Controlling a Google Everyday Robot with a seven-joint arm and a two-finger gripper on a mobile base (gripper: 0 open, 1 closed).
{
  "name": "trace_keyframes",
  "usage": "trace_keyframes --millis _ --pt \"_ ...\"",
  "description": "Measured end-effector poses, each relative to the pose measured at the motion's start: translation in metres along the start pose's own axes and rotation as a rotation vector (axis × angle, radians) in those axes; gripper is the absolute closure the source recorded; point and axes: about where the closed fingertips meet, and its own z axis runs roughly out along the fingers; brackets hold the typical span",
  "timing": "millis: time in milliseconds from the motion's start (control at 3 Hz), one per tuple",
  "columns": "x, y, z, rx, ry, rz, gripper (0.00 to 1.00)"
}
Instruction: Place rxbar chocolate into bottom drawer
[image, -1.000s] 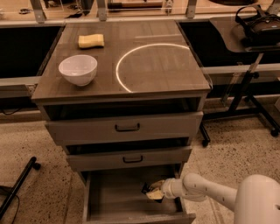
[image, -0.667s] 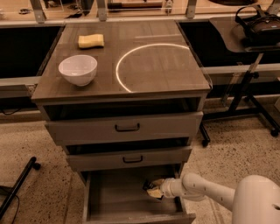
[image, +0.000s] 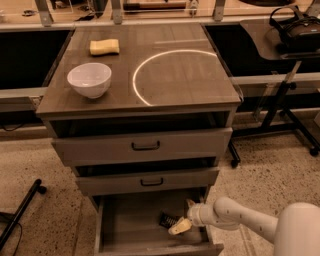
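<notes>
Placement looks nearly done: we see the bar (image: 168, 220) inside the open bottom drawer (image: 130, 232), right at the tip of the gripper (image: 179, 227), which reaches in from the right. The bar is free; only withdrawal remains.

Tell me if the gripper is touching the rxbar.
Cannot tell: camera view shows gripper right beside rxbar inside the bottom drawer, no plain contact or gap.
</notes>
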Motion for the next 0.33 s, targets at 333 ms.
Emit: trace_keyframes --millis 333 --pt "0.0019 0.0047 -0.0413 -0.029 0.011 0.010 0.00"
